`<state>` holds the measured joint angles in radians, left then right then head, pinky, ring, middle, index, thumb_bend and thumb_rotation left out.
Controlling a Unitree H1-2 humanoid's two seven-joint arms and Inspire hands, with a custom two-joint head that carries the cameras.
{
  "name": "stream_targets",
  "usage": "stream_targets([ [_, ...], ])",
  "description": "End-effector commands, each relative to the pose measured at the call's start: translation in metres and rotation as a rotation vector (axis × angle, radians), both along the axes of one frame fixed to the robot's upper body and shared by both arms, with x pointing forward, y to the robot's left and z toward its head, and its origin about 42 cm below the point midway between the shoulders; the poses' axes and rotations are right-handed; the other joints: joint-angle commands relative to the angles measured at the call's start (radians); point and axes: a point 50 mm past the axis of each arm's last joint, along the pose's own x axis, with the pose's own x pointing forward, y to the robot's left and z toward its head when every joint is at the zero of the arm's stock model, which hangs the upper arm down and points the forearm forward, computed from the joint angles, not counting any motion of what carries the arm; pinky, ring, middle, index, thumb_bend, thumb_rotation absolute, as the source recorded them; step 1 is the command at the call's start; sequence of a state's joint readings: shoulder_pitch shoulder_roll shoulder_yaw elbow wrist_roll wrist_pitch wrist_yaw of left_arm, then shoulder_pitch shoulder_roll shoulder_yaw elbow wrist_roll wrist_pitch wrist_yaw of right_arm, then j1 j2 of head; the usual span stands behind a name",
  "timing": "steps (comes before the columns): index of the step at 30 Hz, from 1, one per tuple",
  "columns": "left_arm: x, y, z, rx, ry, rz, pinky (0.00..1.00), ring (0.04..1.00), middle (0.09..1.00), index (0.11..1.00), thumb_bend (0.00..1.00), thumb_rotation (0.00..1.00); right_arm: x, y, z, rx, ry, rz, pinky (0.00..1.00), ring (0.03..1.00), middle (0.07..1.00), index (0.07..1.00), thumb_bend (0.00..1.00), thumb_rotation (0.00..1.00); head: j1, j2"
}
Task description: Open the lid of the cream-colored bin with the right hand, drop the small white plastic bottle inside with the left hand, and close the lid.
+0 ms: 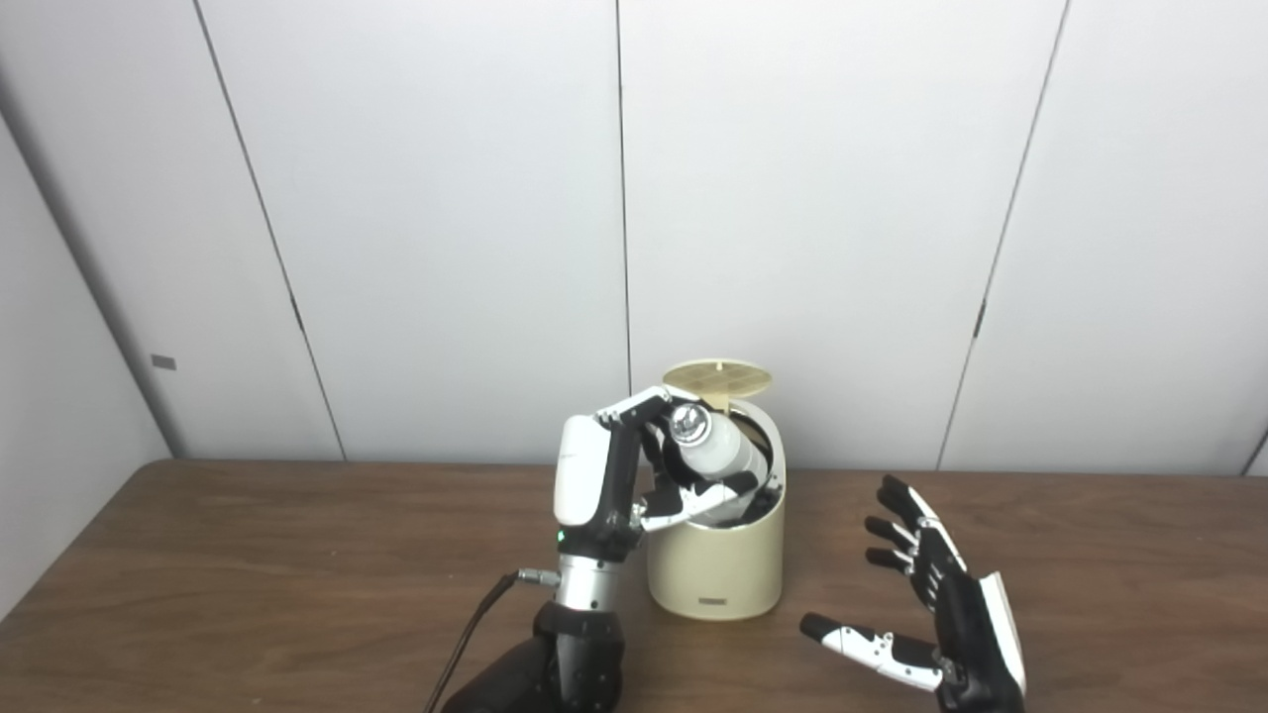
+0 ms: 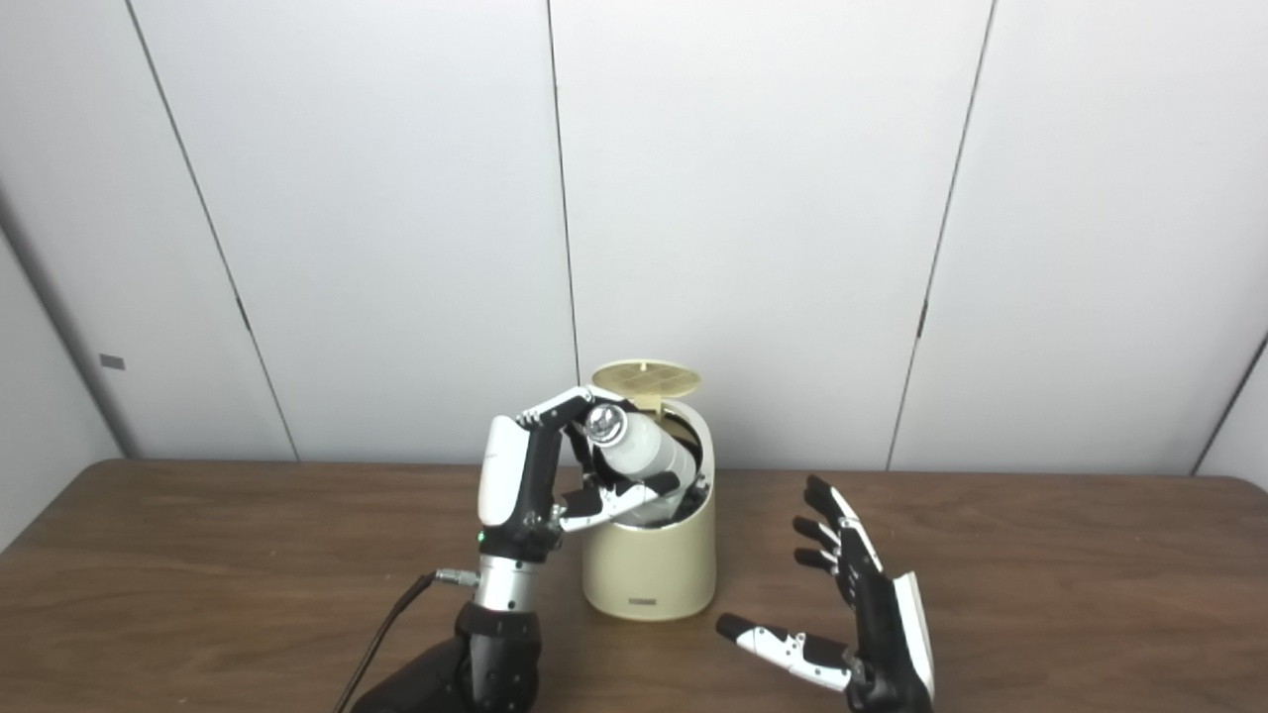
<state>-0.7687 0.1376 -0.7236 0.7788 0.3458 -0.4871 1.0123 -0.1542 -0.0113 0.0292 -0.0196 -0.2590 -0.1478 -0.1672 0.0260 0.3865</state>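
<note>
The cream bin [image 1: 715,555] stands near the middle of the table [image 1: 248,574], closer to its back edge, lid [image 1: 718,377] flipped up at the rear. The left hand [image 1: 634,475] has its fingers wrapped round the small white bottle [image 1: 718,451], tilted w/ silver cap up-left and its base dipping over the bin's mouth — not yet let go. The right hand [image 2: 862,614] rests to the right of the bin, well apart from it, fingers spread, holding nothing.

Risks, as I judge it: the bottle sits at an angle across the rim, so releasing now could leave it wedged or tip it out onto the table. The left fingers are v. close to the rim — pulling back carelessly could nudge the bin or knock the lid down early.
</note>
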Motion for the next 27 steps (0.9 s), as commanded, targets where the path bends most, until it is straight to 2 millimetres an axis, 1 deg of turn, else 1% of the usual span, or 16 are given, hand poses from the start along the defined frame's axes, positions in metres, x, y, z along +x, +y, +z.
stream_targets([
  [1,0.007,0.007,0.004,0.029,-0.009,0.034,0.32,0.388,0.458,0.52,0.5,0.0,0.004,0.004,0.018,0.008,-0.077,0.014,0.72,0.816,0.891,0.881,0.74,0.12,0.001,-0.001],
  [6,0.008,0.008,0.007,0.092,-0.07,0.036,0.35,0.39,0.439,0.505,0.5,0.0,0.004,0.004,0.018,0.009,-0.08,0.015,0.72,0.818,0.893,0.881,0.74,0.11,0.002,0.002],
  [13,0.01,0.011,0.012,0.187,-0.145,0.034,0.35,0.38,0.43,0.5,0.5,0.0,0.005,0.003,0.017,0.009,-0.081,0.016,0.73,0.822,0.896,0.883,0.74,0.11,0.005,0.005],
  [21,0.011,0.012,0.015,0.23,-0.149,0.026,0.34,0.371,0.435,0.501,0.5,0.0,0.006,0.004,0.018,0.003,-0.085,0.013,0.72,0.817,0.89,0.881,0.74,0.11,0.007,0.005],
  [27,0.011,0.014,0.016,0.231,-0.147,0.035,0.35,0.377,0.432,0.499,0.5,0.0,0.006,0.005,0.018,-0.003,-0.083,0.015,0.72,0.815,0.89,0.883,0.74,0.11,0.011,0.007],
])
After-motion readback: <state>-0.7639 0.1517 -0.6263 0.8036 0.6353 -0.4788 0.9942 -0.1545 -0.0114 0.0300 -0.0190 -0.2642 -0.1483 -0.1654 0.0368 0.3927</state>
